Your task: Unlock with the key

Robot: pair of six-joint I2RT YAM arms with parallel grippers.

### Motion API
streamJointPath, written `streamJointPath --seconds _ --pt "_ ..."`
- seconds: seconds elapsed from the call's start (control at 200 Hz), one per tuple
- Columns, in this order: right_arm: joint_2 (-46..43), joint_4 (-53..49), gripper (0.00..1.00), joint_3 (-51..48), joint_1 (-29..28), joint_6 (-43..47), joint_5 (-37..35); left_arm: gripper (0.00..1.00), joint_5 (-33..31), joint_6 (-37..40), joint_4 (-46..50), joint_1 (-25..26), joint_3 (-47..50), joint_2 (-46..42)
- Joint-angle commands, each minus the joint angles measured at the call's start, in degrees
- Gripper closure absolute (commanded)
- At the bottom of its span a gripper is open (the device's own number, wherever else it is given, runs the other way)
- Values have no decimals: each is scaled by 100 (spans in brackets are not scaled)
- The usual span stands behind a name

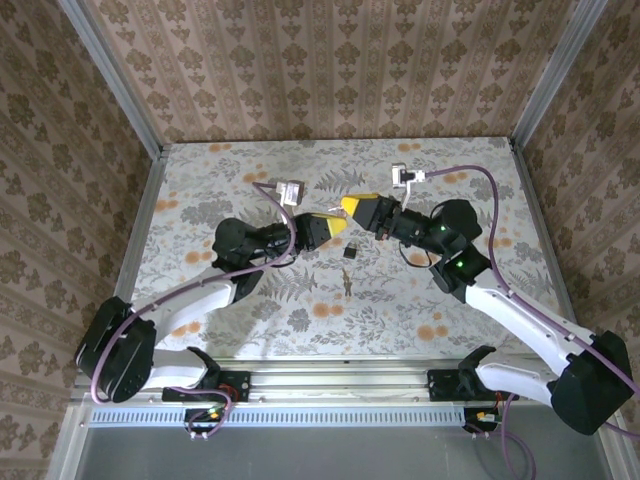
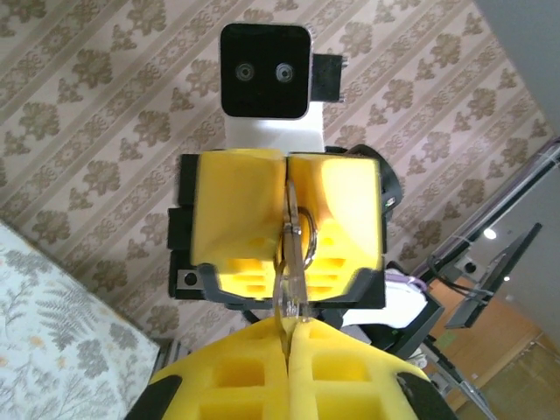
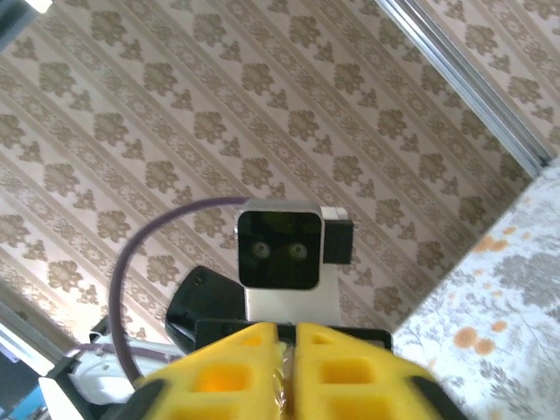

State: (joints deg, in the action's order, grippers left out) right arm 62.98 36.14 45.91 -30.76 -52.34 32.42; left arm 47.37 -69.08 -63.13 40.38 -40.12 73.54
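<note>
My two grippers meet tip to tip in the air over the middle of the table, the left gripper [image 1: 342, 227] coming from the left and the right gripper [image 1: 345, 207] from the right. A thin metal key [image 2: 293, 262] on a ring bridges them. My left gripper [image 2: 289, 343] is shut on its near end. The far end sits between the yellow fingers [image 2: 337, 219] of the right gripper, which stand nearly together around it. In the right wrist view a sliver of the key [image 3: 282, 385] shows in the narrow slit of my right gripper [image 3: 286, 372]. A small dark lock [image 1: 348, 253] lies on the table below.
The table [image 1: 250, 180] has a floral cloth and patterned walls on three sides. A thin brownish object [image 1: 347, 286] lies just in front of the lock. Purple cables loop off both wrists, with the left wrist camera [image 3: 280, 249] directly facing the right one.
</note>
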Motion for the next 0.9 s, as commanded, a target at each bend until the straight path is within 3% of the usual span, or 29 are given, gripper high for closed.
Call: streamJointPath --seconds 0.0,0.04,0.165,0.35,0.47,0.555,0.72,0.895 --pt "-421 -472 70 -163 78 366 -572 100 49 976 1990 -177 -237 -468" --pt "-559 -809 65 -232 96 515 -826 100 -3 1571 3258 -186 -486 -628" --pt "-931 -1557 62 -505 140 815 -1478 100 -520 3538 7058 -204 -1563 -722" --pt "-1160 -2362 59 -777 158 1135 -1792 100 -1317 5148 10103 -255 -2883 -127" --pt "-1187 -2351 63 -873 186 1328 -1266 100 -1271 5793 11018 -232 -3427 228" --pt "-1129 -2202 63 -844 231 1380 -533 100 -836 6150 11319 -209 -3660 352" --pt "-806 -1986 60 -586 315 1319 896 100 -135 6643 11538 -100 -3971 330" --pt "-553 -1600 57 -504 308 1098 1574 100 332 6710 11343 -11 -3996 145"
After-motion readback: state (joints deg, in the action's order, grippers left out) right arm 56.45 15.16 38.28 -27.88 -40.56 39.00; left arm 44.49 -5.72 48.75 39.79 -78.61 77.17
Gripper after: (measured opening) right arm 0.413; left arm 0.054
